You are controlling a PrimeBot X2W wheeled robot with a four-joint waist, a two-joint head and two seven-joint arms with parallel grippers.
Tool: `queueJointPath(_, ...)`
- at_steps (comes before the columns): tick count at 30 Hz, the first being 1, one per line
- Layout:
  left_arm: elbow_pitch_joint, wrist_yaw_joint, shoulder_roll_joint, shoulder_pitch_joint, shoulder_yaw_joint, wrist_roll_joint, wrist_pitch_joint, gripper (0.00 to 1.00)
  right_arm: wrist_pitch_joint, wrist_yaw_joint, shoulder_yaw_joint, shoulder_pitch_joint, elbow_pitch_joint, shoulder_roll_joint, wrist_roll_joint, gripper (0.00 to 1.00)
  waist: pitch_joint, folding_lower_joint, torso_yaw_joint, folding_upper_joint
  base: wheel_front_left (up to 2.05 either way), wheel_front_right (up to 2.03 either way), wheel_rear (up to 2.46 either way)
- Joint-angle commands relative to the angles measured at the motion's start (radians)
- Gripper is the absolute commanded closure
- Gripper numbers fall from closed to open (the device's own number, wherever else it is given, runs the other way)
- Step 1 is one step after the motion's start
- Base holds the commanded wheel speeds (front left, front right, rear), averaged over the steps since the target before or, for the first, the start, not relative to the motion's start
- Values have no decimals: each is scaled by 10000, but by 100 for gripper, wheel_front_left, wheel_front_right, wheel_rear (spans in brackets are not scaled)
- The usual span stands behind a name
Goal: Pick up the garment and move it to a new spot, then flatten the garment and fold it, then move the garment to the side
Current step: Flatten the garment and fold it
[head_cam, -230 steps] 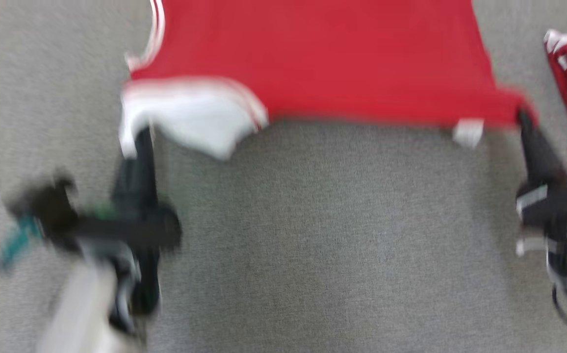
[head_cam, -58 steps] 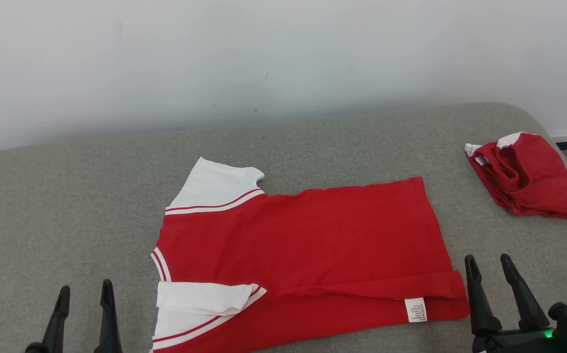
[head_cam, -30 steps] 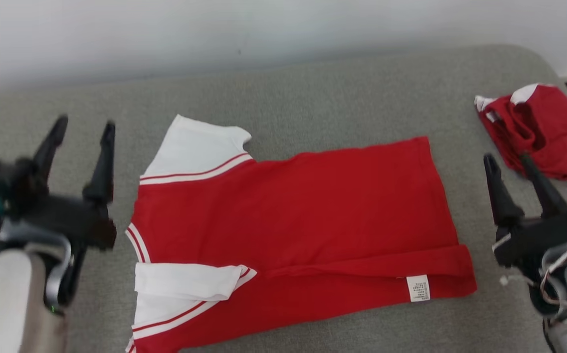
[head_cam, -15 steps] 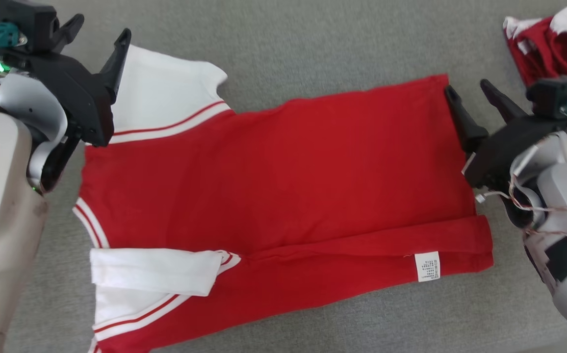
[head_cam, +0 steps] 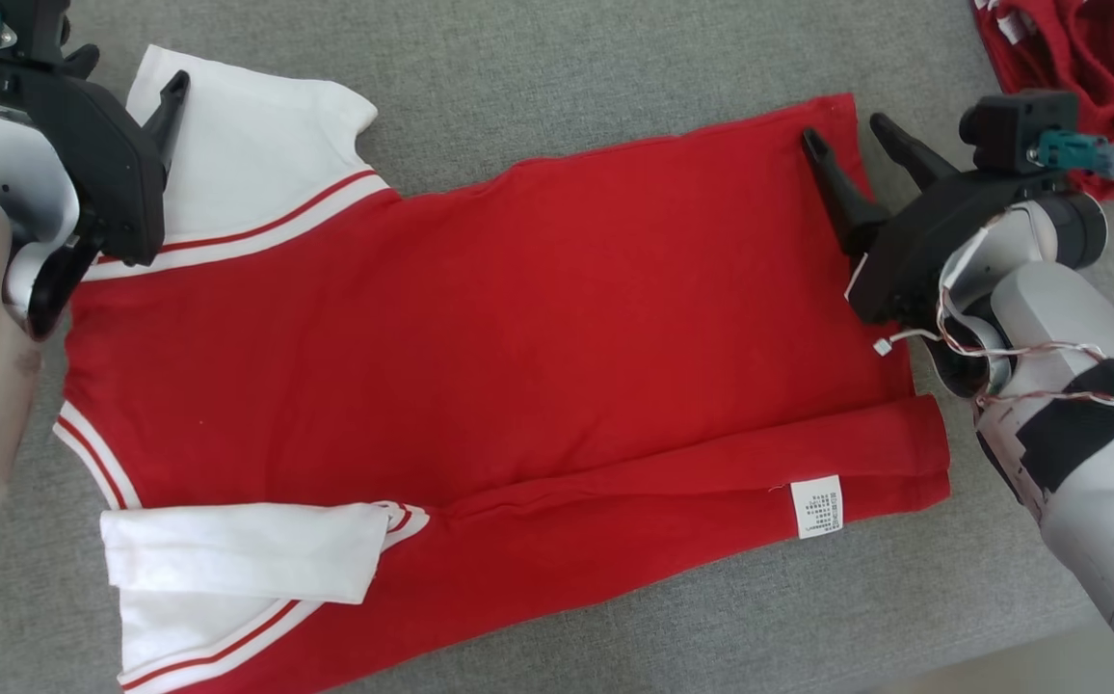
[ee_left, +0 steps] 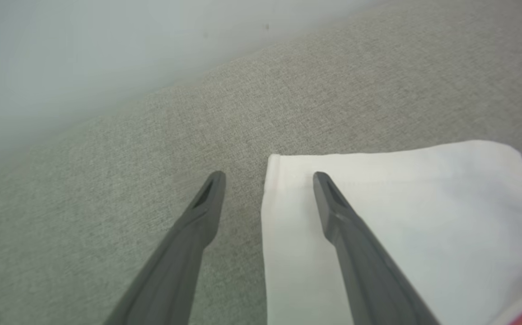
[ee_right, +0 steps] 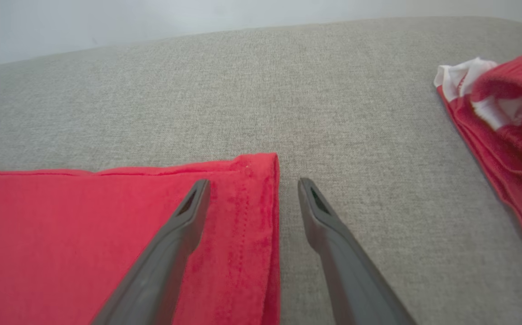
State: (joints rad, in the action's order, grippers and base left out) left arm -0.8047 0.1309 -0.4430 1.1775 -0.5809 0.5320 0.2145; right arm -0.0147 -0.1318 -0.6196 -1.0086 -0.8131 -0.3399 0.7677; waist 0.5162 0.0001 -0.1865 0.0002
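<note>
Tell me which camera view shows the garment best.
The head view: the garment lies spread across the grey cushion, nearly whole from sleeves to hem. The left wrist view catches a white sleeve corner; the right wrist view catches a red hem corner.

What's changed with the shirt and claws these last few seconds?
The left claw and right claw let go of the near edge of the red T-shirt and reached to its far edge; both stand open, the left astride an edge of the white sleeve, the right astride the hem corner. The T-shirt came to lie flat, near edge folded over; the crumpled red garment stayed put.
</note>
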Motion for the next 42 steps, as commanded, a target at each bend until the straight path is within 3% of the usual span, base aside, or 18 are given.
queueJointPath(1, -103, -19, 11, 192, -75, 53, -66, 0, -69, 28, -115, -137, -94, 55, 128, 0, 61, -1, -43, -2, 0, 0, 0)
queueJointPath(10, -1171, -19, 283, 673, -468, 477, 70, 0, -260, 28, -955, -922, -819, 215, 669, 0, 226, -1, -48, -2, 0, 0, 0)
queueJointPath(11, -1252, -17, 335, 701, -527, 518, 111, 0, -263, 28, -1036, -989, -892, 216, 734, 21, 232, -1, -34, -2, 0, 0, 0)
queueJointPath(12, -1359, -17, 390, 709, -544, 621, 172, 0, -259, 28, -1126, -1053, -963, 213, 788, 69, 234, -1, -25, -2, 0, 0, 0)
queueJointPath(13, -1426, -17, 500, 664, -541, 770, 282, 16, -266, 28, -1206, -1124, -1028, 218, 856, 85, 234, -1, -16, -2, 0, 0, 0)
queueJointPath(14, -1431, -11, 622, 610, -572, 953, 396, 70, -279, 28, -1269, -1184, -1090, 212, 912, 100, 232, -1, 1, -2, 0, 0, 0)
queueJointPath(15, -1400, 3, 691, 591, -650, 1123, 488, 100, -304, 28, -1329, -1226, -1159, 196, 962, 100, 229, -1, 24, -2, 0, 0, 0)
queueJointPath(19, -1163, -20, 589, 717, -886, 1387, 115, 100, -488, 28, -1536, -1361, -1404, 92, 1219, 100, 132, -1, 163, -2, 0, 0, 0)
queueJointPath(28, -456, -20, 582, 411, -1109, 1831, -1942, 100, -1440, 28, -1868, -950, -1692, -202, 1735, 100, -695, -1, 569, -2, 0, 0, 0)
queueJointPath(38, 1082, -30, 216, -1269, -1085, 2484, -3403, 100, -2279, 28, -2293, 40, -1339, -741, 2079, 100, -1561, -1, 966, -2, 0, 0, 0)
queueJointPath(42, 2170, -258, 100, -2329, -1008, 2665, -3856, 100, -2448, 28, -2316, 554, -1122, -1024, 2116, 100, -1874, -1, 1155, -2, 0, 0, 0)
